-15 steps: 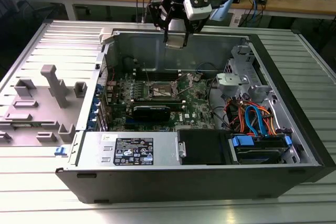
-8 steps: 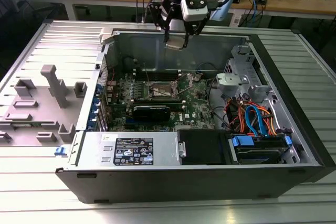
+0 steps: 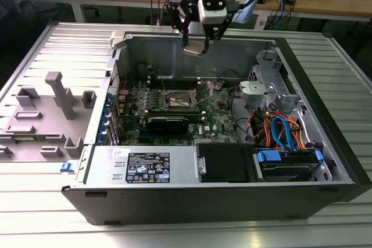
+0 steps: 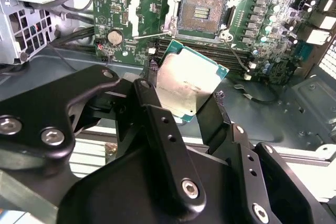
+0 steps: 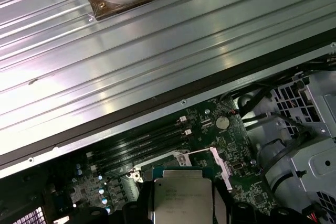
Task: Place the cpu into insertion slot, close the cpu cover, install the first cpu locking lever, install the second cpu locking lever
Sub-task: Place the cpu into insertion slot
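The pincer grips the cpu by its edges, apparently sparing the underside, above the case wall. In the exterior view, the insertion slot waits at six o'clock, its cpu cover swung open.

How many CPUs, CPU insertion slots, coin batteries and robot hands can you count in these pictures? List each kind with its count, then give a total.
cpu, held in the hand: 1
insertion slot, uncovered, with no chip in it: 1
coin battery, on the green board: 1
hand: 1
Total: 4
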Controlling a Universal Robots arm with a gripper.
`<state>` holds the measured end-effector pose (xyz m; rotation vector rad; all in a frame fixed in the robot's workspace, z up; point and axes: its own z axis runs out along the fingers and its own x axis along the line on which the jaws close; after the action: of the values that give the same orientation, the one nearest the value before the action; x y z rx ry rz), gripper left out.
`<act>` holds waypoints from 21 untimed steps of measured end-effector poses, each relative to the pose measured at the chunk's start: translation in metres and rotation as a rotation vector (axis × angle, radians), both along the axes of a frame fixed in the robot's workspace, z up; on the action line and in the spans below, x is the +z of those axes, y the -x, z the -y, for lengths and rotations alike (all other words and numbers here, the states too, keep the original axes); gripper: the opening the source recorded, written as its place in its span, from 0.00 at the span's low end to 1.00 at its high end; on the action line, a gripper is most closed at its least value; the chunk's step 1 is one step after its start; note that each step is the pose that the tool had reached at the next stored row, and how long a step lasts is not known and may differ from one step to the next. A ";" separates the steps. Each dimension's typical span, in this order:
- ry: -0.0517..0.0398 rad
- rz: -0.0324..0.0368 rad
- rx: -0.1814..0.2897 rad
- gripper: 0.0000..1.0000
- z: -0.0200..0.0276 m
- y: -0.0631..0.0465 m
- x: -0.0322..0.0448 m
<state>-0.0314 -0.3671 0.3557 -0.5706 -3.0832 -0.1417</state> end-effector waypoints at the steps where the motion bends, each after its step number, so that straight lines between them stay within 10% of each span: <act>1: 0.0000 0.0000 0.000 0.54 0.0000 0.000 0.0000; 21: 0.0000 0.0000 -0.063 0.54 0.0000 0.000 -0.0007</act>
<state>-0.0314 -0.3671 0.3550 -0.6684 -3.0663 -0.1419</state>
